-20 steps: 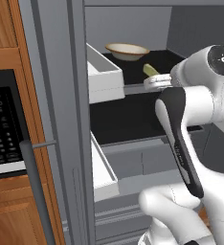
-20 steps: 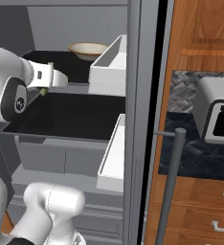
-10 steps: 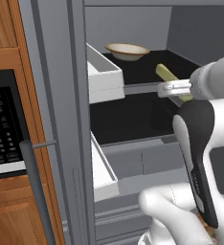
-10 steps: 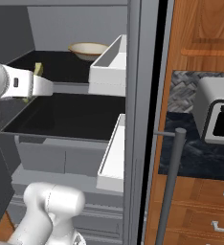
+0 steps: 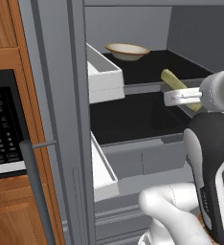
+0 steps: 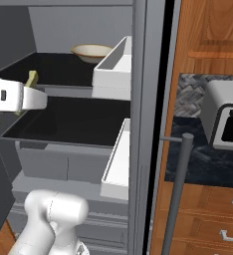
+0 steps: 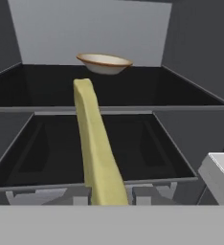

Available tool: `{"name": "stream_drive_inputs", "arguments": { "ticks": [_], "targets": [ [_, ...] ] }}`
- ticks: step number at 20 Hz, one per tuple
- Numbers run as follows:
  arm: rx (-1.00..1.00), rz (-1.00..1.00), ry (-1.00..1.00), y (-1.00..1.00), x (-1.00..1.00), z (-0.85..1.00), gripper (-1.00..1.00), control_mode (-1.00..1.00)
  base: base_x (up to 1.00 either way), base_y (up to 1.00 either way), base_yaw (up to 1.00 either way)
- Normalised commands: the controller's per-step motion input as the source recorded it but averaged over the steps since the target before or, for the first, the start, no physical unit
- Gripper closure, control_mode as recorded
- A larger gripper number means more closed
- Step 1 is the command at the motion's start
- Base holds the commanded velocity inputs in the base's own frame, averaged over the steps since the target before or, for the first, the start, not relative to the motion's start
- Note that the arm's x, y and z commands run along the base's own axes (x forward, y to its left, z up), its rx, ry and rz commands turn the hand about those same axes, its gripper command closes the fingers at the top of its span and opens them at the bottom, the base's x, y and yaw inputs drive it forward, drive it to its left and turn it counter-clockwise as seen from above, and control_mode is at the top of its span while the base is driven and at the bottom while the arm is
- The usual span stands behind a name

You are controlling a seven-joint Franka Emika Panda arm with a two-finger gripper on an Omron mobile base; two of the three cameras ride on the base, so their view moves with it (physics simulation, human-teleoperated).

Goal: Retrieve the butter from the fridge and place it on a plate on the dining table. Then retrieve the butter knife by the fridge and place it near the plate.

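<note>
— Item one, butter (image 7: 95, 158): where is it listed?

— Butter, one pale yellow-green stick, entered as held. The hand view shows it rising from bottom centre of the frame, between the finger tips, to the upper middle. The gripper (image 5: 194, 102) is clamped on its near end; jaws drawn in tight on it.

— Long axis?

— It runs straight out ahead of the gripper, along the hand's own line of sight, with the free end leaning slightly left in the hand view. In the left base view the stick slants from centre right up toward the upper middle, past the white hand. In the right base view its tip (image 6: 32, 78) shows at the left edge, above the hand.

— Position against the fridge (image 5: 61, 119)?

— Door open. The stick hangs over the front of the black shelves (image 7: 42, 139), apparently touching neither. The beige bowl (image 7: 104, 62) sits well behind, at the back of the upper shelf, top centre of the hand view.

— What governs the next move?

— Judgement only: the stick's free end points into the fridge, so a straight pull back along that axis should clear it. The white door bin (image 5: 103, 76), left of centre in the left base view, stands off to one side.
</note>
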Motion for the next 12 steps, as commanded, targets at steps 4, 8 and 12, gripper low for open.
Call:
{"name": "stream_drive_inputs", "arguments": {
  "ticks": [4,8,12],
  "targets": [
    [0.0,0.0,0.0,0.0,0.0,0.0,1.0,-1.0,0.0,0.0,0.0],
    [0.0,0.0,0.0,0.0,-0.05,0.0,1.0,-1.0,0.0,0.0,0.0],
    [0.0,0.0,0.0,0.0,0.0,0.0,1.0,1.0,-0.44,0.0,0.0]
  ]
}}
